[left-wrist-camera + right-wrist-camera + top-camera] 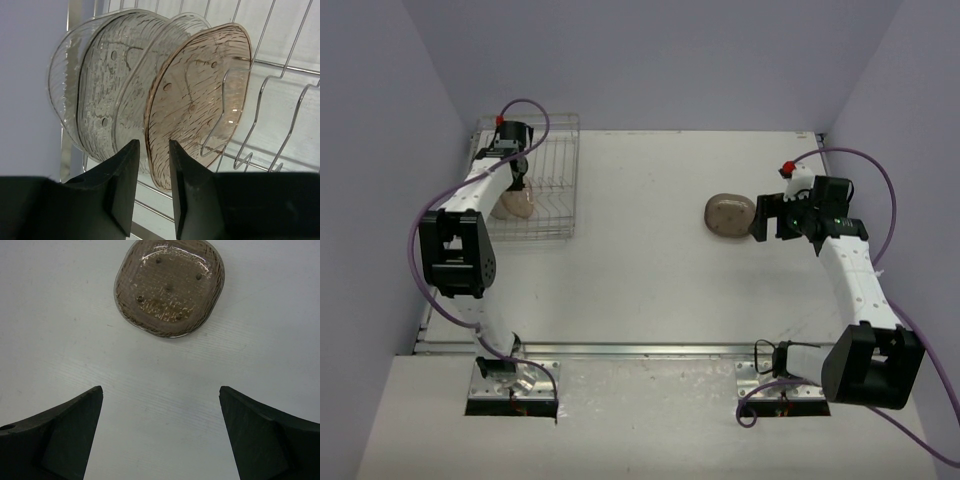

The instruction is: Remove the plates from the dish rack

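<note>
Left gripper [153,146] astride pink plate [200,100] rim in dish rack [285,66]

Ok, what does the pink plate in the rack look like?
The pink plate is see-through, rounded, with streaky ridges and small bumps. It stands on edge, leaning, in the dish rack, in front of clearer plates. Its lower rim sits between the fingers of the left end effector; a grip isn't certain.

left arm [470,215] stretched forward, wrist tipped down | left gripper [152,150] fingers narrowed to a slim gap (contact unclear) | right arm [855,280] bent, wrist pointing left | right gripper [161,392] spread wide, empty
</note>
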